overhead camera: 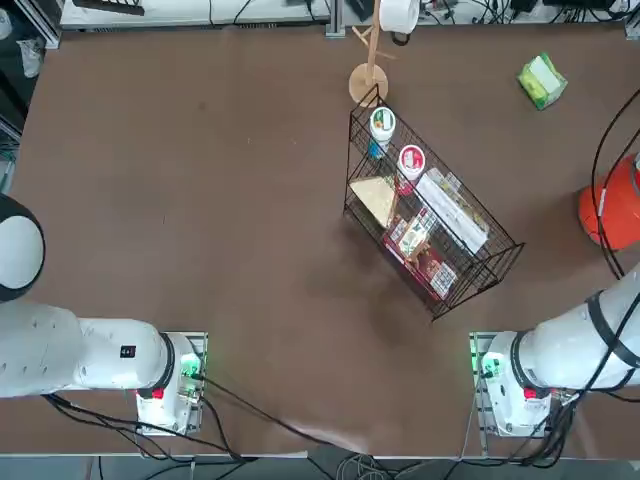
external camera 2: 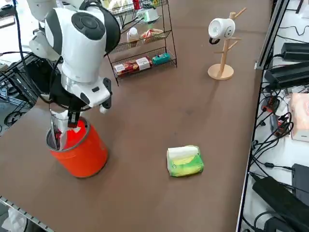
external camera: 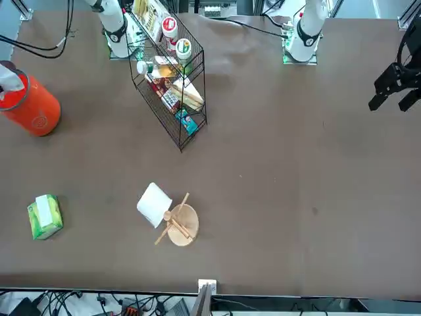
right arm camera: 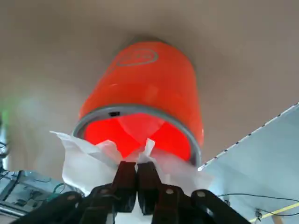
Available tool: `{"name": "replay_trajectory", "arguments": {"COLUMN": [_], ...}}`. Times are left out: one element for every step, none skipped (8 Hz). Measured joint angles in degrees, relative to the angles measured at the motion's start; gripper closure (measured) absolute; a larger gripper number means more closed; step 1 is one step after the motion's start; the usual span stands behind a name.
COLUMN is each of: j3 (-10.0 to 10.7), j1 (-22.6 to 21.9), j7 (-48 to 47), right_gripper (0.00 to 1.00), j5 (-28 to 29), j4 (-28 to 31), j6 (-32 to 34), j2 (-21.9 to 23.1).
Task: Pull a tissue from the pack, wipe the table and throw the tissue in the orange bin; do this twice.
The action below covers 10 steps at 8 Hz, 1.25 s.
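So the right gripper point(right arm camera: 136, 179) is hanging right over the mouth of the orange bin point(external camera 2: 79, 150), fingers point(right arm camera: 125, 184) pinched tight on a crumpled white tissue point(right arm camera: 86, 161). In the wrist view the tissue bunches out on both sides of the fingertips, with the bin's grey rim and red inside directly beyond it. The bin sits at the worktop's point(overhead camera: 200, 250) right edge, next to the working arm.

Step in hand, as I read it: the drop. To do it well, I'd get the fingertips centred over the opening before letting go. The tissue is wide and floppy, and some of it looks like it's drooping past the near rim, so a release from here could leave it draped on the edge or sliding down the outside. Lower a bit so the wad is inside the rim, then spread the fingers fully and maybe give it a beat, since thin paper likes to cling to pads. Lift straight up afterwards so nothing gets dragged back out.

The tissue pack point(external camera 2: 184, 161) lies on the worktop near the bin, further along the right side, with white tissue showing on top. Can't really tell from these angles whether a tissue is already in the bin, so no idea which round this is.
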<state>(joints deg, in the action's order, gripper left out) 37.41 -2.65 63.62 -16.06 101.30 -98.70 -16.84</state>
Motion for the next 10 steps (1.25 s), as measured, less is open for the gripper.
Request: {"name": "replay_trajectory", "arguments": {"j3": [-0.1,-0.24,-0.29,-0.29,-0.28,-0.28,-0.28,-0.29,-0.33,-0.52], "j1": [0.01,0.0,0.0,0.06,0.15,0.15,0.14,0.1,0.03,-0.03], "j7": [0.0,0.0,0.02,0.02,0.03,0.03,0.14,0.36,0.64,1.06], "right_gripper": [0.96,0.96,0.95,0.94,0.86,0.77,0.61,0.41,0.23,0.12], "j5": [0.52,1.61,2.49,2.71,2.75,2.75,2.75,2.75,2.75,2.98], "j4": [0.86,1.37,1.85,2.46,3.02,3.13,3.1,2.87,2.09,0.38], "j6": [-1.31,-1.71,-1.95,-2.27,-2.57,-2.73,-2.9,-2.95,-2.99,-3.05], "j2": [-0.53,-0.99,-1.39,-1.67,-1.69,-1.69,-1.62,-1.53,-1.42,-1.31]}}
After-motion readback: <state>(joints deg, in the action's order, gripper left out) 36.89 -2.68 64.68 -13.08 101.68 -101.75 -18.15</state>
